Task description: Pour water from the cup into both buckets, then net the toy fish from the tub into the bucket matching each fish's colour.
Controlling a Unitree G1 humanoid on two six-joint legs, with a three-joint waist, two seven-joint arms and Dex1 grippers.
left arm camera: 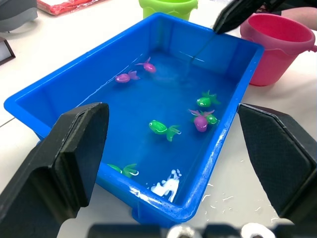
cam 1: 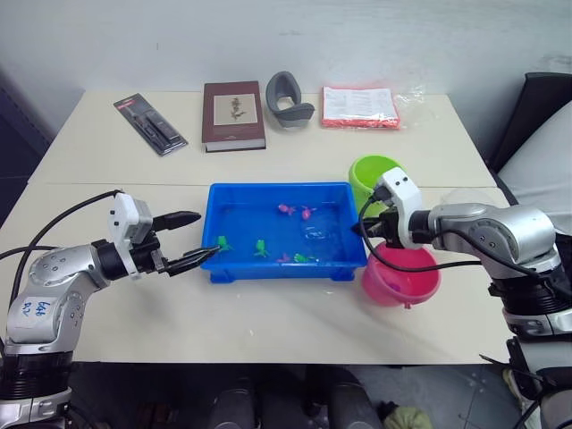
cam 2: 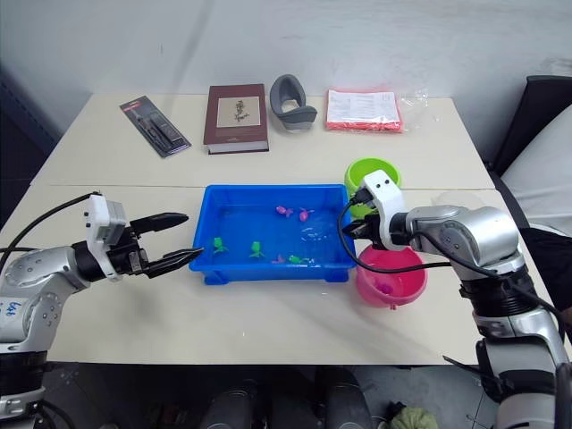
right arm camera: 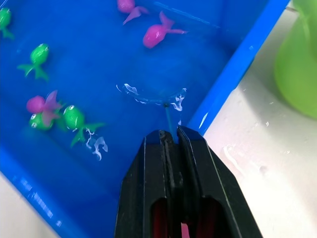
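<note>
The netting part of the task seems to be in progress, and I judge that most of it is left. The blue tub [cam 1: 284, 234] stands in the middle of the table and holds water with several toy fish in it: two pink fish [left arm camera: 136, 72] near the far wall, and green fish [left arm camera: 163, 128] with one more pink fish toward the near wall. The right gripper [right arm camera: 171, 144] has its fingers pressed together on the thin stick of the net [right arm camera: 151, 94], and the hoop lies under the water in the right part of the tub, near the wall; no fish is clearly inside it. The pink bucket [cam 2: 390, 279] stands just beside the right front corner of the tub, under the right arm, and something small and pink seems to lie on its bottom, perhaps one fish already moved. The lime green bucket [cam 2: 373, 179] stands behind it, near the right far corner; I cannot tell what is in it. The left gripper [cam 1: 189, 239] hovers at the left wall of the tub with its fingers apart and holds nothing.
</note>
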